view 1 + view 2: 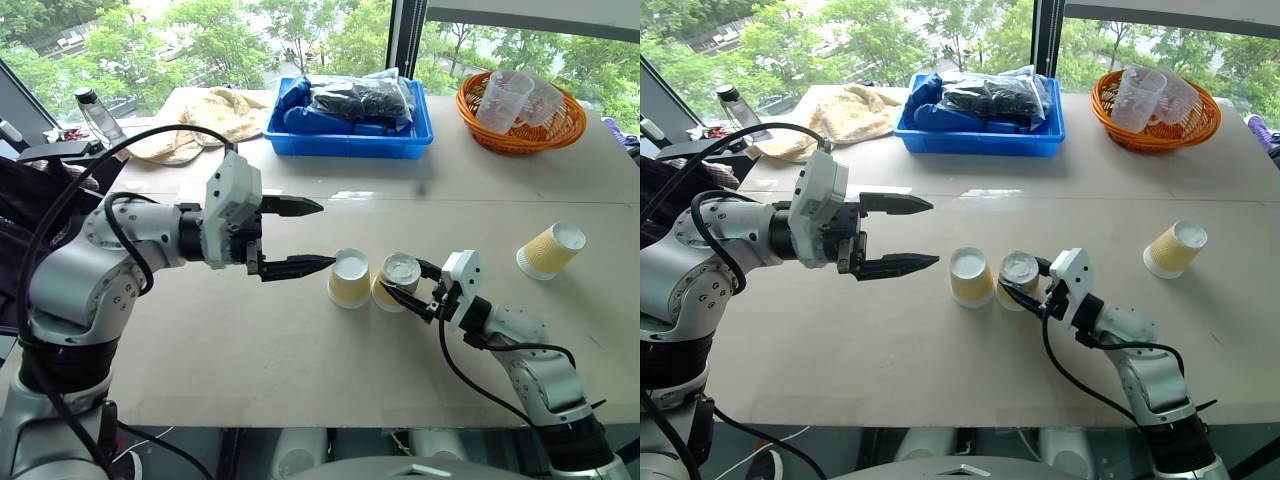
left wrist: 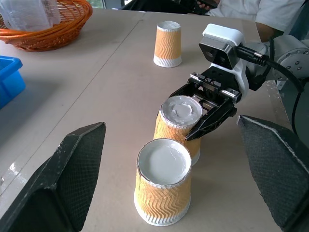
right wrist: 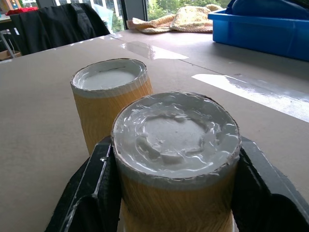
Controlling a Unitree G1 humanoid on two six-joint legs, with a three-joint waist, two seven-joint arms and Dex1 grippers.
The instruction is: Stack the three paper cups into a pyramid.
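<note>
So there are 3 paper cups on the table (image 1: 250,350), all upside down with the white base up. 2 of them stand side by side near the middle: the left cup (image 1: 349,277) and the middle cup (image 1: 397,281), close enough that they look to be touching. The right gripper (image 1: 408,292) has its 2 black fingers pinched on the sides of the middle cup, just below the base, and from the right wrist view you can see a finger (image 3: 96,186) pressed against each side of it. That cup's base looks a bit crumpled and wrinkly. Whether it's lifted off the table or resting on it, I can't tell.

The third cup (image 1: 550,250) sits well apart, off to the right, also base up.

The left gripper (image 1: 300,237) hangs above the table just left of the left cup, fingers spread wide, holding nothing, pointing toward the pair.

Further back on the table: a blue bin (image 1: 350,135) with dark bagged stuff in it, an orange wicker basket (image 1: 520,135) holding clear plastic cups, a crumpled yellowish cloth (image 1: 200,120), and a bottle (image 1: 98,115) near the left edge.
</note>
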